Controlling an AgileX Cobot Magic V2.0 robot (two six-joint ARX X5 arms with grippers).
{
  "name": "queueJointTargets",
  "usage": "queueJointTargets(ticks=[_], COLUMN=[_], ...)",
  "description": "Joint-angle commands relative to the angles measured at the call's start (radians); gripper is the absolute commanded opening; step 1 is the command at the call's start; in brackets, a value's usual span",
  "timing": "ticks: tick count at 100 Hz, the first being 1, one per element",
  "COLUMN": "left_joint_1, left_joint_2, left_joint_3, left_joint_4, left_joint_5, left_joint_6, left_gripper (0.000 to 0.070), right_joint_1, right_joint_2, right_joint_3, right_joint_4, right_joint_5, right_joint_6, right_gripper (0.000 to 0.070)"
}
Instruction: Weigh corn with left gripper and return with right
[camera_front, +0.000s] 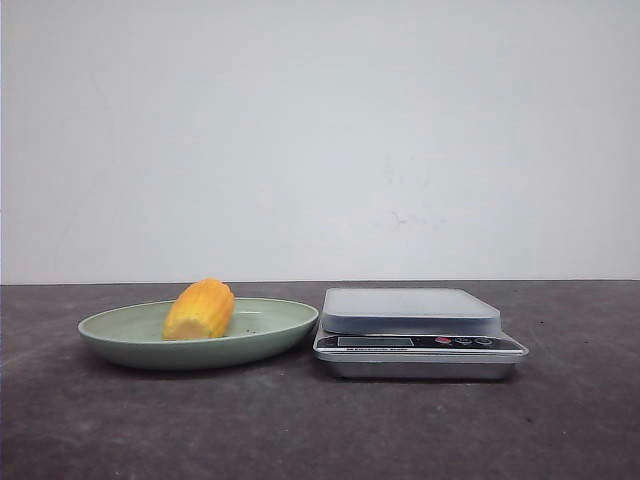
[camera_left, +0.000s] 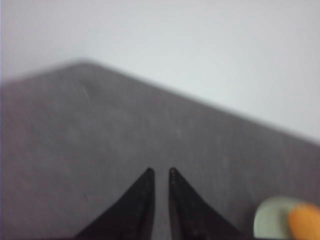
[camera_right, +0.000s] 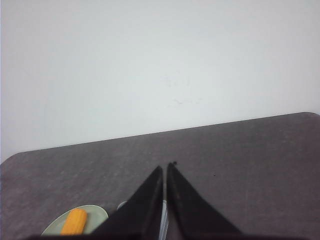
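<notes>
In your front view, the corn (camera_front: 200, 310) lies on a pale green plate (camera_front: 270, 335) at the lower left of centre, its paler end toward the camera. Just right of the plate, close to its rim, stands a digital kitchen scale (camera_front: 418, 332) with a grey weighing platform, a display strip and small buttons along its front. Both rest on the dark bench (camera_front: 100, 420), with a plain white wall behind. You see neither arm in this view.

In your left wrist view, the picture is blurred. The left claw (camera_left: 160, 172) shows two dark pointed fingers (camera_left: 137, 205) with only a narrow gap between the tips and nothing between them; it is nearly closed and empty, above bare bench. At the lower right corner you catch the edge of the plate (camera_left: 267, 222) and an orange smear that is the corn (camera_left: 305, 222), well apart from the fingertips.

In your right wrist view, the right claw (camera_right: 166, 167) has its fingers (camera_right: 190, 210) almost touching at the tips, closed on nothing. At the lower left, the corn (camera_right: 75, 221) sits on the plate (camera_right: 97, 212), apart from the claw.
</notes>
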Motion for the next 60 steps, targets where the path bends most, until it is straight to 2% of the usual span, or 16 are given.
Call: queueJointTargets(ticks=[1,19,44,60], left_joint_1=[0.021,0.100,0.146,0.146], left_joint_2=[-0.007,-0.007,-0.028,-0.027], left_joint_3=[-0.031,-0.090,-0.144,-0.195], left_joint_4=[0.053,0.085,0.093,0.136], left_joint_5=[0.072,0.211,0.241,0.294], left_joint_6=[0.026,0.084,0.104,0.104], left_gripper=[0.0006,0.0006,0.0006,0.0006], right_joint_1=[0.004,0.004,0.004,0.004], right_joint_2=[0.006,0.006,0.006,0.006], right_joint_3=[0.014,0.014,0.014,0.014], right_joint_4=[0.011,0.011,0.011,0.011], right_joint_5=[0.001,0.001,0.001,0.000], right_joint_6=[0.011,0.011,0.011,0.011], right_gripper=[0.0005,0.0005,0.0005,0.0005])
